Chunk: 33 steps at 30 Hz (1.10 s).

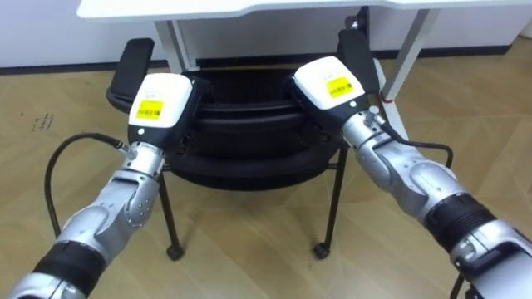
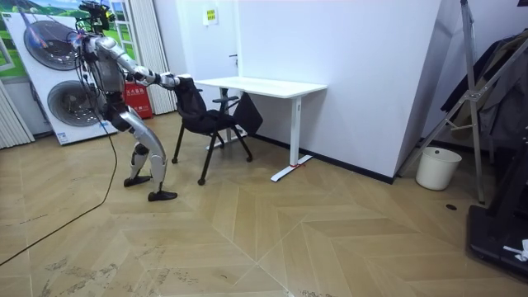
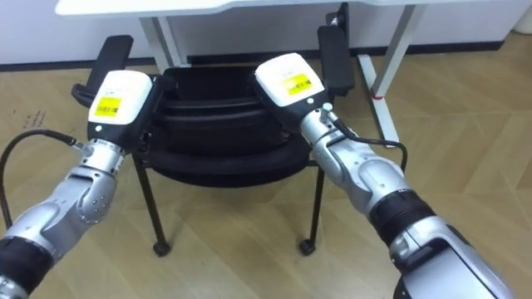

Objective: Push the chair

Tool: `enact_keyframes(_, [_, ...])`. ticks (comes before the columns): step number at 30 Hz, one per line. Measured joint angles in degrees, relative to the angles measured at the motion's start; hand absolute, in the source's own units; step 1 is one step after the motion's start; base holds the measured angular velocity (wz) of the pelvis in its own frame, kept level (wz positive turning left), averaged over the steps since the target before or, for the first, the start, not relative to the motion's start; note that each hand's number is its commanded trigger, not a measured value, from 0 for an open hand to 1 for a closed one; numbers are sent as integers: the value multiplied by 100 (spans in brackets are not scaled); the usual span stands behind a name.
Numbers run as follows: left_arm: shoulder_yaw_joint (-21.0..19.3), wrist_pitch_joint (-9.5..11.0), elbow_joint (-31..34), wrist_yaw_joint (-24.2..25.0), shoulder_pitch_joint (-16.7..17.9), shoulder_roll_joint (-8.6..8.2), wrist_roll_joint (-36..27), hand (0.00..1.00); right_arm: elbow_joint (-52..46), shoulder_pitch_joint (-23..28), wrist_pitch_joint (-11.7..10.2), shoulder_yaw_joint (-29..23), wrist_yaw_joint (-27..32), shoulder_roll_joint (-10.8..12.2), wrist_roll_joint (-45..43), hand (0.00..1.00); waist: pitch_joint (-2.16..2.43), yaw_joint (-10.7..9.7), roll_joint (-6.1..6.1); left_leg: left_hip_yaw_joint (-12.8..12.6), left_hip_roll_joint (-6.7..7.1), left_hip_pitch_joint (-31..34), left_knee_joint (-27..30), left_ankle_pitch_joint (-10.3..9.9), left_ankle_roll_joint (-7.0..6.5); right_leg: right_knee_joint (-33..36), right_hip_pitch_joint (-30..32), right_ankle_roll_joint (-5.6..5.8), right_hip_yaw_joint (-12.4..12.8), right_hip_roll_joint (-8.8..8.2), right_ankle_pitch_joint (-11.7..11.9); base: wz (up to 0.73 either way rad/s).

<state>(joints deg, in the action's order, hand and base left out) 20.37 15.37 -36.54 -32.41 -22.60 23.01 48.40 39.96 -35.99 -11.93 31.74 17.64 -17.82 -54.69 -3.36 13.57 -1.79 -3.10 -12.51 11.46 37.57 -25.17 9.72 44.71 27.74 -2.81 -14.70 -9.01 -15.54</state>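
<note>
Chair point(image 1: 241, 141): left hand point(image 1: 158, 104) and right hand point(image 1: 331, 83) at backrest, fingers hidden, grip cannot be told; close before table point(image 1: 166, 7), apparently not yet tucked in.

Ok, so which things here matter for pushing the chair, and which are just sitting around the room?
Part of the job:
- black chair
- left hand and right hand, both at its backrest
- white desk that the chair faces

Just lying about:
- stacked washing machines, at the room view's left
- white bucket, by the wall at the room view's right
</note>
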Motion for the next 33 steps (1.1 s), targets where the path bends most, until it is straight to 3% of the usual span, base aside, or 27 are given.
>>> enact_keyframes(3, [60, -6, -38, -31, 13, 35, 9, 100, 4, 58, -11, -52, -113, 48, 0, 100, 9, -74, -13, 3, -126, -110, 277, -15, -39, 116, -167, 11, -70, 72, -246, 3])
enact_keyframes(5, [123, -7, -37, -68, 36, 60, 9, 100, -32, 150, -36, -100, -124, 53, -2, 100, 10, -54, -13, 107, -184, 27, 863, 93, -220, 241, -259, -29, -68, 127, -372, -7])
enact_keyframes(6, [150, -8, -41, -70, 68, 61, 9, 100, -31, 200, -58, -111, -128, 60, -2, 100, 12, -50, -8, 213, -185, 207, 1390, 300, -453, 343, -333, -26, -50, 134, -485, -7])
enact_keyframes(8, [275, -23, -112, -86, 126, 28, -9, 100, -35, 386, -96, -158, -127, 64, -2, 100, 17, -70, 46, 426, -180, 362, 2034, 730, -505, 417, -585, -39, -60, 149, -664, 3])
enact_keyframes(9, [338, -33, -116, -86, 171, 9, -10, 100, -50, 505, -115, -177, -124, 62, -12, 100, 19, -68, 62, 529, -187, 451, 2418, 1094, -553, 442, -726, -50, -71, 178, -783, 6])
enact_keyframes(10, [354, -35, -124, -86, 208, 6, -10, 100, -59, 552, -118, -177, -122, 64, -20, 100, 11, -63, 79, 573, -190, 509, 2607, 1334, -585, 444, -812, -60, -62, 204, -836, -4])
enact_keyframes(11, [368, -31, -173, -88, 248, -32, -10, 100, -63, 617, -128, -174, -122, 60, -22, 100, -2, -44, 123, 689, -166, 664, 2940, 1840, -590, 442, -985, -124, -31, 215, -883, -5])
enact_keyframes(12, [372, -17, -243, -87, 261, -92, -11, 100, -72, 655, -137, -168, -124, 43, -56, 100, -29, -65, 78, 841, -40, 839, 3222, 2188, -628, 489, -1060, -151, 5, 182, -955, 9])
enact_keyframes(13, [367, -14, -302, -89, 258, -169, -12, 100, -97, 677, -171, -173, -120, -34, -104, 100, -23, -158, 121, 851, 179, 1087, 3363, 2042, -675, 566, -1083, -154, 30, 136, -1038, 20])
enact_keyframes(14, [366, -17, -332, -89, 257, -215, -12, 100, -100, 677, -188, -173, -120, -82, -112, 100, -28, -203, 144, 799, 304, 1204, 3404, 1891, -676, 601, -1102, -139, 54, 121, -1068, 8])
enact_keyframes(15, [378, -17, -355, -90, 270, -277, -12, 100, -65, 674, -214, -173, -121, -118, -112, 100, -38, -207, 170, 631, 501, 1393, 3334, 1548, -660, 661, -1122, -113, 132, 80, -1114, -16])
enact_keyframes(16, [386, -15, -359, -95, 276, -315, -11, 100, -41, 677, -230, -173, -116, -140, -108, 100, -42, -210, 176, 410, 644, 1572, 2997, 1298, -634, 697, -1139, -98, 142, 32, -1150, -27])
enact_keyframes(17, [390, -16, -352, -93, 275, -321, -11, 100, -38, 680, -240, -173, -114, -154, -102, 100, -42, -214, 181, 327, 684, 1623, 2724, 1231, -634, 700, -1155, -90, 150, 23, -1161, -22])
enact_keyframes(19, [420, -4, -271, -69, 275, -249, -9, 100, -26, 696, -291, -177, -61, -166, -77, 100, -43, -297, 195, 200, 727, 1631, 1170, 1204, -628, 715, -1186, 81, 167, 19, -1250, -14])
enact_keyframes(20, [439, -2, -253, -68, 275, -230, -7, 100, -20, 705, -299, -175, -31, -169, -78, 100, -29, -333, 207, 204, 728, 1605, 851, 1216, -639, 726, -1190, 121, 174, 18, -1271, -12])
enact_keyframes(22, [465, 11, -211, -58, 222, -170, -7, 100, -19, 728, -298, -176, 103, -161, -90, 100, -3, -452, 138, 37, 851, 1577, 767, 1196, -796, 731, -1145, 349, 317, -80, -1275, -10])
enact_keyframes(24, [465, 25, -219, -53, 150, -167, -7, 100, -58, 733, -297, -211, 187, -175, -138, 100, 0, -534, 87, -12, 973, 1578, 726, 1187, -822, 674, -1121, 479, 374, -143, -1215, -6])
enact_keyframes(28, [453, 101, -297, 49, 9, -151, -7, 100, -82, 751, -300, -260, 238, -171, -170, 100, 22, -543, 76, -22, 1091, 1583, 699, 1214, -1040, 552, -1124, 565, 440, -209, -1188, -8])
enact_keyframes(33, [432, 128, -230, 63, -26, -100, 11, 100, -181, 757, -244, -295, 214, -163, -178, 100, 57, -540, 16, -50, 1103, 1573, 481, 1222, -1082, 196, -1122, 641, 478, -187, -1023, -12])
